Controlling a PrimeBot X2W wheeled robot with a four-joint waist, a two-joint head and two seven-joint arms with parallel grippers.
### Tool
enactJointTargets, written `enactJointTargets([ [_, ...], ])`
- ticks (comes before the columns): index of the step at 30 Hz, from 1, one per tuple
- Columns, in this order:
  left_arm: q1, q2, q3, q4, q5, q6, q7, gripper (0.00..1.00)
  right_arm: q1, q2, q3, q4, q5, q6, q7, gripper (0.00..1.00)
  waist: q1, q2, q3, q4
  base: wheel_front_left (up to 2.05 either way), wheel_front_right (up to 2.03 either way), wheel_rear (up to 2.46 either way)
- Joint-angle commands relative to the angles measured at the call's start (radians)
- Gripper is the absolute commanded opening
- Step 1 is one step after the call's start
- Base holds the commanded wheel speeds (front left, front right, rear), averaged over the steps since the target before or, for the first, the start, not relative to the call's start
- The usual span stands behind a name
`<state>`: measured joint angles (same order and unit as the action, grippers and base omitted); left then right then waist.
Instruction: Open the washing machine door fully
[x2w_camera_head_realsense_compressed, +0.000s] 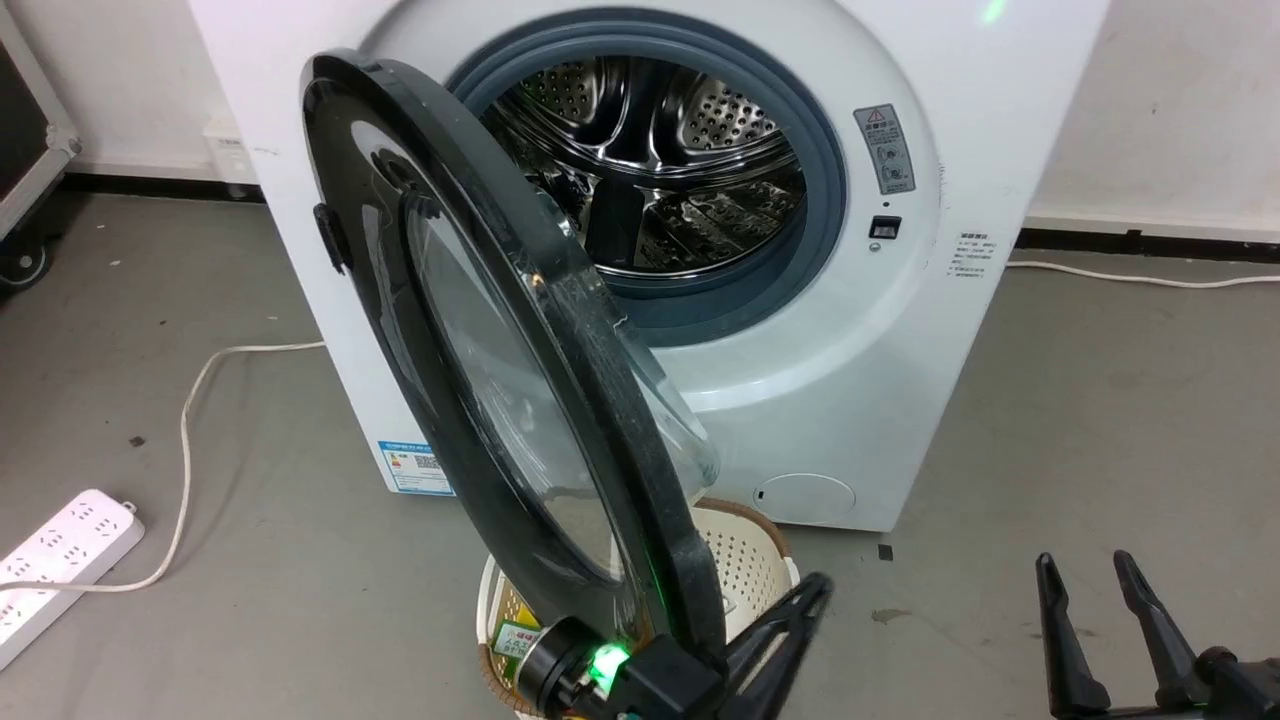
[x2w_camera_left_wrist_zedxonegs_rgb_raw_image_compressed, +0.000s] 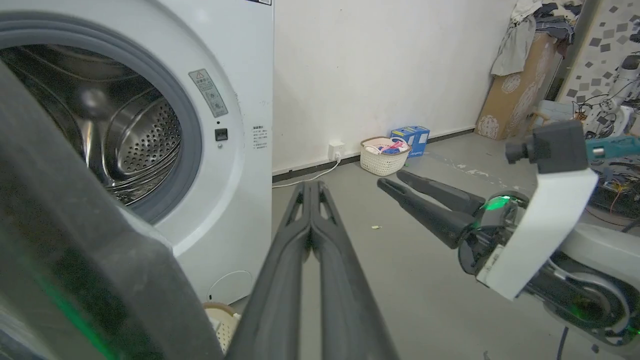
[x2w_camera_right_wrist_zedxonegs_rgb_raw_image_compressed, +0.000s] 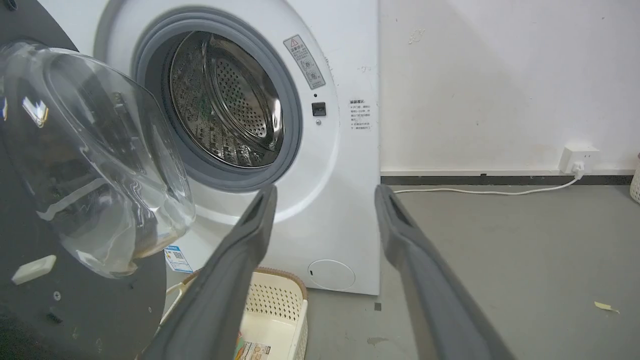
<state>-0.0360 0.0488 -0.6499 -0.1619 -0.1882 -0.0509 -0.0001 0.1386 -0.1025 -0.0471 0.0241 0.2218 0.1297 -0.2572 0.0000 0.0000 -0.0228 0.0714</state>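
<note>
left hand (x2w_camera_left_wrist_zedxonegs_rgb_raw_image_compressed: 310, 189) pinched — beside washing machine door (x2w_camera_head_realsense_compressed: 500, 380) | right hand (x2w_camera_head_realsense_compressed: 1085, 568) spread

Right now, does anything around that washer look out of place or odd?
Nothing looks damaged or spilled. One oddity: a cream laundry basket sits on the floor right below the partly open washing machine door. A white power strip also lies loose on the floor.

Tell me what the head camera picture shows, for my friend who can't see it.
The washing machine door stands partly open, swung toward the camera, showing the steel drum. The left gripper, closed, sits by its lower edge near a cream basket; the right gripper is open at lower right.
</note>
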Motion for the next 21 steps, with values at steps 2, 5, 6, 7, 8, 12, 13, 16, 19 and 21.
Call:
enactJointTargets([
  [2, 0.007, 0.002, 0.031, 0.090, 0.005, 0.047, -0.029, 0.00, -0.003, 0.003, 0.006, 0.006, 0.014, 0.001, -0.005, 1.00, 0.0000, 0.0000, 0.001, 0.008, 0.00, 0.00, 0.00],
  [5, 0.004, 0.005, 0.049, 0.144, 0.007, 0.067, -0.044, 0.00, -0.003, 0.002, 0.012, 0.010, 0.017, 0.001, -0.005, 1.00, 0.0000, 0.0000, 0.002, 0.019, 0.00, 0.00, 0.00],
  [6, 0.003, 0.005, 0.054, 0.156, 0.004, 0.069, -0.048, 0.00, -0.002, 0.002, 0.013, 0.010, 0.018, 0.001, -0.005, 1.00, 0.0000, 0.0000, 0.001, 0.024, 0.00, 0.00, 0.00],
  [7, 0.002, 0.006, 0.058, 0.166, 0.001, 0.071, -0.053, 0.00, -0.002, 0.002, 0.014, 0.010, 0.019, 0.001, -0.005, 1.00, 0.0000, 0.0000, 0.001, 0.030, 0.00, 0.00, 0.00],
  [8, 0.002, 0.007, 0.061, 0.172, -0.002, 0.071, -0.058, 0.00, -0.002, 0.002, 0.015, 0.010, 0.021, 0.001, -0.005, 1.00, 0.0000, 0.0000, 0.000, 0.037, 0.00, 0.00, 0.00],
  [12, 0.008, 0.016, 0.057, 0.177, -0.006, 0.067, -0.067, 0.00, 0.006, 0.004, 0.010, 0.008, 0.027, 0.001, -0.005, 1.00, 0.0000, 0.0000, -0.007, 0.085, 0.00, 0.00, 0.00],
  [13, 0.012, 0.019, 0.052, 0.175, -0.006, 0.064, -0.065, 0.00, 0.008, 0.004, 0.007, 0.008, 0.029, 0.001, -0.005, 1.00, 0.0000, 0.0000, -0.010, 0.102, 0.00, 0.00, 0.00],
  [16, 0.031, 0.029, 0.038, 0.162, -0.006, 0.061, -0.059, 0.00, 0.014, 0.009, 0.001, 0.009, 0.031, 0.001, -0.005, 1.00, 0.0000, 0.0000, -0.018, 0.159, 0.00, 0.00, 0.00],
  [19, 0.056, 0.040, 0.035, 0.155, -0.008, 0.068, -0.055, 0.00, 0.017, 0.018, -0.007, 0.012, 0.029, 0.001, -0.005, 1.00, 0.0000, 0.0000, -0.027, 0.223, 0.00, 0.00, 0.00],
  [21, 0.071, 0.046, 0.041, 0.144, -0.012, 0.078, -0.059, 0.00, 0.019, 0.024, -0.014, 0.016, 0.032, 0.001, -0.005, 1.00, 0.0000, 0.0000, -0.031, 0.271, 0.00, 0.00, 0.00],
])
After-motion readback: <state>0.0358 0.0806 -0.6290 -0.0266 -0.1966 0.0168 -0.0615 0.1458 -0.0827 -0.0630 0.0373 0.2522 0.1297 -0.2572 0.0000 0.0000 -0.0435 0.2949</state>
